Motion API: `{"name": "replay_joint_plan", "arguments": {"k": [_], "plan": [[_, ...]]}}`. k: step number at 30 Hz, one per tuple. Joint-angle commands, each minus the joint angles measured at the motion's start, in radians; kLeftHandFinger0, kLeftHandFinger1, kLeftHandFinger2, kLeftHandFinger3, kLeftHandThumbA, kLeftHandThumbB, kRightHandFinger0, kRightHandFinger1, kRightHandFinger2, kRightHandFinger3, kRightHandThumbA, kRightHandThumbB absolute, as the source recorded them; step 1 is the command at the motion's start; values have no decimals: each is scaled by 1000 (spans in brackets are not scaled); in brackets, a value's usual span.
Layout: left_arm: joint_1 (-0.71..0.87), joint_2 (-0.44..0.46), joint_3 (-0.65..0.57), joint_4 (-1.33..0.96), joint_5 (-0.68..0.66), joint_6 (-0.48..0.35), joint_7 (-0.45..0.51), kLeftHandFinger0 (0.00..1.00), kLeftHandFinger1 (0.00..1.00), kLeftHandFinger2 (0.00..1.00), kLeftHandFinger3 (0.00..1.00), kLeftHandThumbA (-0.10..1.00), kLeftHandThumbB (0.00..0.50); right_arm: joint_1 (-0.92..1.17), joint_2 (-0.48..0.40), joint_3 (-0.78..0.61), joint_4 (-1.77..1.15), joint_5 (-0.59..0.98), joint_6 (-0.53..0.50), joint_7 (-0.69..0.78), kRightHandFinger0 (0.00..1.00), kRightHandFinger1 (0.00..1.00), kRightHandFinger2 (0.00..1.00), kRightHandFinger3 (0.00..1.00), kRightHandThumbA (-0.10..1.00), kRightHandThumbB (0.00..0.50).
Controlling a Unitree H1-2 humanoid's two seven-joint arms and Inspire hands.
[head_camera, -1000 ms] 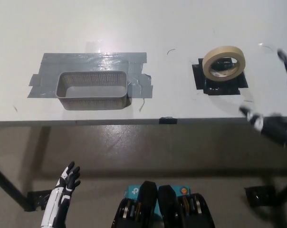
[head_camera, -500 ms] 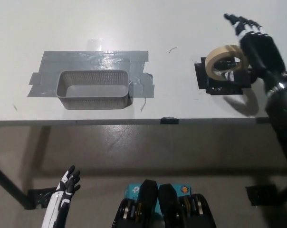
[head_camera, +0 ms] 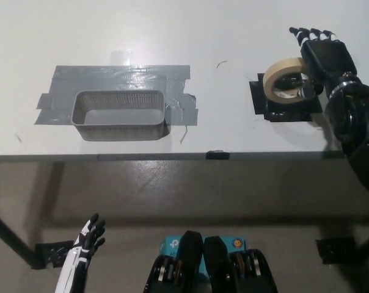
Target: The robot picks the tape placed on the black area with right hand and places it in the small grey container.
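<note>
The tape roll [head_camera: 286, 82] sat on the black patch [head_camera: 285, 105], touching the open right hand [head_camera: 322, 54] on its left side. The left hand [head_camera: 87, 237] rested open, low.

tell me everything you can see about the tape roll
The beige ring-shaped roll of masking tape looks like paper tape wound round an open hollow core. It sits on the black square patch at the right of the white table, tilted rather than lying flat. The black right robot hand is right beside its far right edge, fingers spread; whether they touch cannot be told. It is far from the small grey mesh container.
</note>
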State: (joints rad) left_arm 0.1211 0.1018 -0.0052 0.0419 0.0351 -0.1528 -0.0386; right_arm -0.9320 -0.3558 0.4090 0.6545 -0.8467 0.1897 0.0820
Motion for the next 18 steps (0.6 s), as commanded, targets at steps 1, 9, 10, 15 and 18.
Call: {"name": "replay_joint_plan", "arguments": {"k": [1,9,10,15,18], "plan": [[5,21,-11,-31,35,-46,-6,1000,1000,1000,1000,1000,143,-82,-5,13,1,-37,24,-47,1000,1000,1000,1000,1000,428],[14,26,-16,-24,72,-60,6,1000,1000,1000,1000,1000,147,-83,18,16,-7,-24,62,-18,1000,1000,1000,1000,1000,415],[14,27,-16,-23,75,-62,6,1000,1000,1000,1000,1000,147,-83,20,16,-8,-23,63,-17,1000,1000,1000,1000,1000,413],[18,26,-19,-13,88,-81,13,1000,1000,1000,1000,1000,164,-98,38,13,10,-5,61,-5,1000,1000,1000,1000,1000,401],[20,23,-22,-15,94,-88,14,1000,1000,1000,1000,1000,157,-121,50,20,66,-6,55,-17,1000,1000,1000,1000,1000,395]]}}
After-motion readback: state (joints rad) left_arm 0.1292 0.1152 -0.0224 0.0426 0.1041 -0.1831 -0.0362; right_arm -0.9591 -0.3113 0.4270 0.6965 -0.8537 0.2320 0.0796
